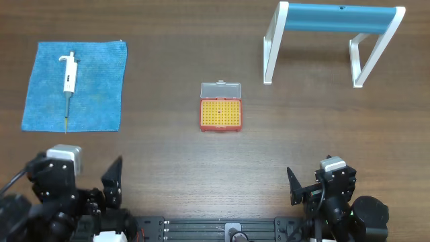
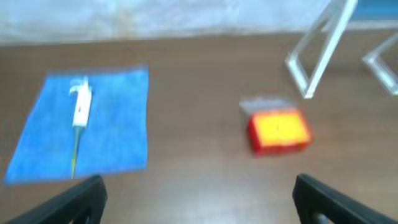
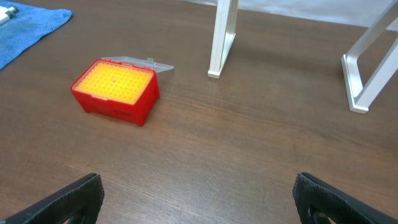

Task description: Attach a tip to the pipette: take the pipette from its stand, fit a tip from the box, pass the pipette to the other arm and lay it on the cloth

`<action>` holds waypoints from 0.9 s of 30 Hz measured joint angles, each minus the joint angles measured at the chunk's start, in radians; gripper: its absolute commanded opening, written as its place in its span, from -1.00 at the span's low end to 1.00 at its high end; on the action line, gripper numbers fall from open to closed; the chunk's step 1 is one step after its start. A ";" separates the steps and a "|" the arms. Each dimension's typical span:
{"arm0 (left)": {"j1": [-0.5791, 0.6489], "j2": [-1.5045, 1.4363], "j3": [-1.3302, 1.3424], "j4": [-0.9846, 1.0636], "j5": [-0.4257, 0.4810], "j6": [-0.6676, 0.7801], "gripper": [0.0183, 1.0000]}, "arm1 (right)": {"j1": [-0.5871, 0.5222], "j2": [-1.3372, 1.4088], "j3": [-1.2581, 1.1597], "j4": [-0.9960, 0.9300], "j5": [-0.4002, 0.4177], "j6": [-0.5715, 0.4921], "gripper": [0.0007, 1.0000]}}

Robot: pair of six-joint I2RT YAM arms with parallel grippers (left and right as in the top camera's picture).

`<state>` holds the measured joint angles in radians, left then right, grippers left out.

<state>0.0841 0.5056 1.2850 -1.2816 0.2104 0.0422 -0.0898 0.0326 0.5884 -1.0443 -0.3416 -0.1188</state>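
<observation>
Pipette (image 1: 68,72) laid on cloth (image 1: 101,101), yellow tip (image 1: 66,123) fitted, well apart from stand (image 1: 336,17) and tip box (image 1: 220,114). Task judged done; nothing left. Left gripper (image 2: 199,202), right gripper (image 3: 198,199): fingers spread apart, nothing held, parked near bases.

The pipette (image 1: 68,75) lies on the cloth (image 1: 94,101) at the worktop's (image 1: 168,175) left, tip box (image 1: 220,114) centre, stand (image 1: 336,40) far right.

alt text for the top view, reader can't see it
A white pipette with a yellow tip lies on a blue cloth at the left of a wooden table. A red tip box, lid open, sits mid-table and a white-and-blue stand stands far right. The left arm and right arm sit at the near edge, jaws open.
</observation>
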 measured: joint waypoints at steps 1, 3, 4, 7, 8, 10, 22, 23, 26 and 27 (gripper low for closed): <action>-0.005 -0.036 -0.052 0.118 0.013 -0.003 0.93 | 0.000 0.000 0.000 0.001 0.000 0.000 0.97; -0.008 -0.103 -0.173 0.336 0.039 -0.003 0.92 | 0.000 0.000 0.000 0.000 0.000 0.000 0.97; -0.008 -0.127 -0.227 0.409 0.051 -0.003 0.92 | 0.000 0.000 0.000 0.000 0.000 0.000 0.97; -0.009 -0.218 -0.505 0.782 0.086 -0.008 0.93 | 0.000 0.000 0.000 0.000 0.000 0.000 0.97; -0.009 -0.236 -0.567 0.865 0.087 -0.009 0.93 | 0.000 -0.001 0.000 0.001 0.000 0.000 0.97; -0.009 -0.290 -0.756 1.137 0.100 -0.010 0.92 | 0.000 -0.001 0.000 0.000 0.000 0.000 0.97; -0.009 -0.486 -1.253 1.482 -0.014 -0.138 0.93 | 0.000 -0.001 0.000 0.000 0.000 0.000 0.97; -0.009 -0.486 -1.257 1.476 -0.036 -0.151 0.92 | 0.000 -0.001 0.000 0.000 0.000 0.000 0.97; -0.009 -0.488 -1.270 1.434 -0.114 -0.192 0.93 | 0.000 -0.001 0.000 0.000 0.000 0.000 0.97; -0.009 -0.489 -1.270 1.409 -0.129 -0.200 0.93 | 0.000 -0.001 0.000 0.001 0.000 0.000 0.97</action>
<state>0.0750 0.0170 0.0151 0.1276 0.0818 -0.1574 -0.0898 0.0315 0.5884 -1.0435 -0.3416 -0.1188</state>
